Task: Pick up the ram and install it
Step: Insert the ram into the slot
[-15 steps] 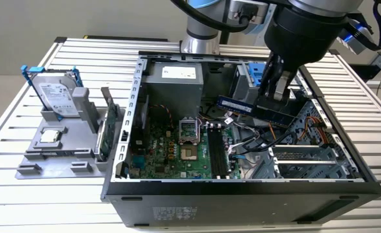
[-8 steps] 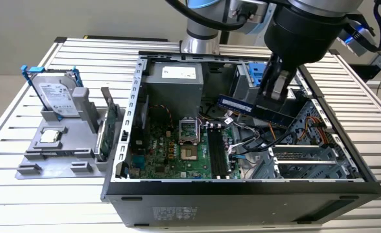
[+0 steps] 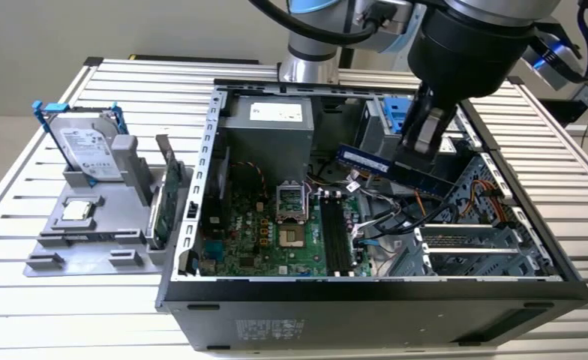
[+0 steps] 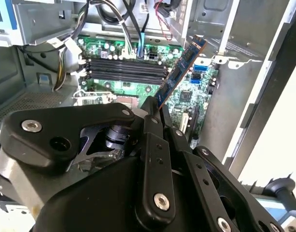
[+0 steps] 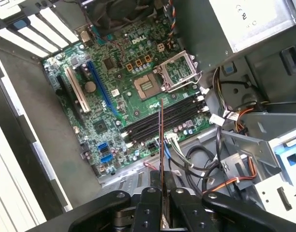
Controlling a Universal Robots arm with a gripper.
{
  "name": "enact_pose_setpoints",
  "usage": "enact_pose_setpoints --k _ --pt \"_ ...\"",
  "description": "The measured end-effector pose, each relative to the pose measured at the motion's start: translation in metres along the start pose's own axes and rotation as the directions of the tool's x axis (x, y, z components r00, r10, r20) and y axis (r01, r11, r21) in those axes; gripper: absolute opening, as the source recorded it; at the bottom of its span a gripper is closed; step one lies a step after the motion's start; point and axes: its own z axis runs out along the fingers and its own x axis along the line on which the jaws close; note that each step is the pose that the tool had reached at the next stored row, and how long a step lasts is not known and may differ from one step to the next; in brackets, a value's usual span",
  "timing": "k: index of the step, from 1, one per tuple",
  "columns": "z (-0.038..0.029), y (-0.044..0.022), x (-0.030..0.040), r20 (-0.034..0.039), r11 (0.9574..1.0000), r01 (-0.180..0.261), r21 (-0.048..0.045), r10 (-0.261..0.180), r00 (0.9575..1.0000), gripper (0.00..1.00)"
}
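The black two-fingered gripper (image 3: 415, 152) is pinching the ram (image 3: 389, 169), a long, thin, dark blue circuit-board stick. Its fingers are pressing against the stick's two flat faces near the middle. In the second wrist view, the stick (image 4: 179, 71) is reaching out from the gripper (image 4: 155, 110) at a slant. In the first wrist view it (image 5: 161, 145) is showing edge-on as a thin line rising from between the fingertips (image 5: 162, 194).

The ram is hanging in the air inside the open black and grey metal computer case (image 3: 374, 289), tilted, and is not sitting in any slot. Below the gripper, loose black, orange and blue cables (image 3: 399, 217) are lying across the case floor. Just past one end of the ram, four long black memory slots (image 5: 163, 116) are running side by side on the green motherboard (image 5: 119, 96). The square metal processor socket (image 5: 147, 85) is sitting just beyond them. Farther from the gripper, a grey metal power supply box (image 3: 269, 127) is standing against the case wall.

Well away from the gripper, outside the case, a grey plastic holder (image 3: 94, 229) is resting on the slatted aluminium table (image 3: 34, 307). It is carrying a silver hard drive in a blue bracket (image 3: 84, 146) and an upright green expansion card (image 3: 171, 191).
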Motion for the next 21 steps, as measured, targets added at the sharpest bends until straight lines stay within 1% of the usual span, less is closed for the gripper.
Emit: enact_pose_setpoints --k 6,11,16,21 --pt "0.0 0.0 0.0 0.0015 0.9992 -0.039 0.0001 0.039 0.9992 0.0" --pt "0.0 0.0 0.0 0.0027 0.9972 -0.075 0.0002 0.075 0.9972 0.0" --pt "0.0 0.0 0.0 0.004 0.9938 -0.111 0.0002 0.111 0.9938 0.0" --pt "0.0 0.0 0.0 0.0054 0.9888 -0.149 0.0002 0.149 0.9888 0.0"
